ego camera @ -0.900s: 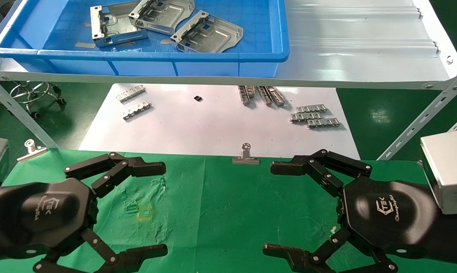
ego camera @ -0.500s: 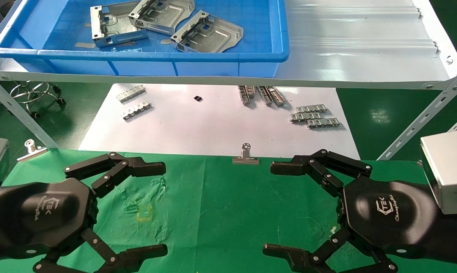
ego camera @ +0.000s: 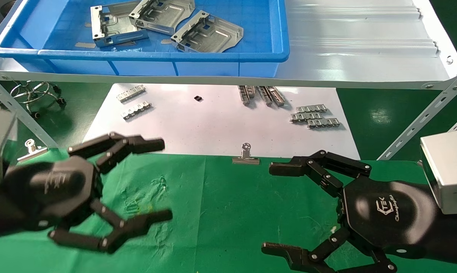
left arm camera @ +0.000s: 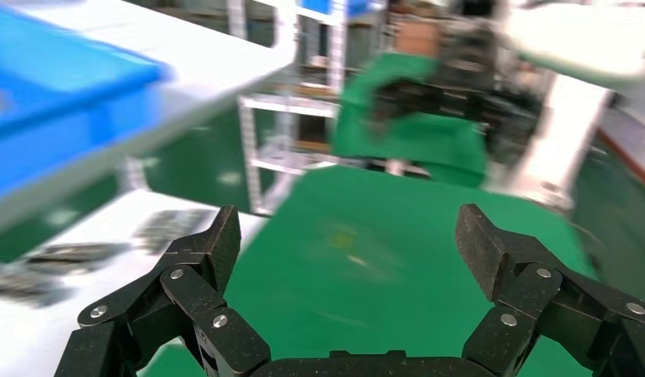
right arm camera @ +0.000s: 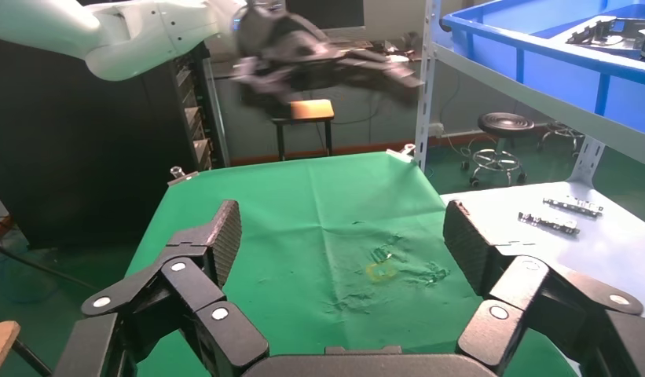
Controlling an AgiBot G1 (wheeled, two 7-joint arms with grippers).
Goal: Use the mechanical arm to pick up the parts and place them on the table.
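Parts (ego camera: 164,24) in blue bin (ego camera: 137,57) well beyond left hand (ego camera: 152,180), wide open, empty, above green table (ego camera: 220,212).

Left gripper (ego camera: 165,181) is hanging above the table's near left corner, fingers (ego camera: 145,144) spread wide, nothing between them, fingertips pointing sideways and its silver wrist box out at the left edge. Right gripper (ego camera: 268,207) is hanging high over the near right corner, jaws wide too, empty, fingertips pointing toward the table's middle.
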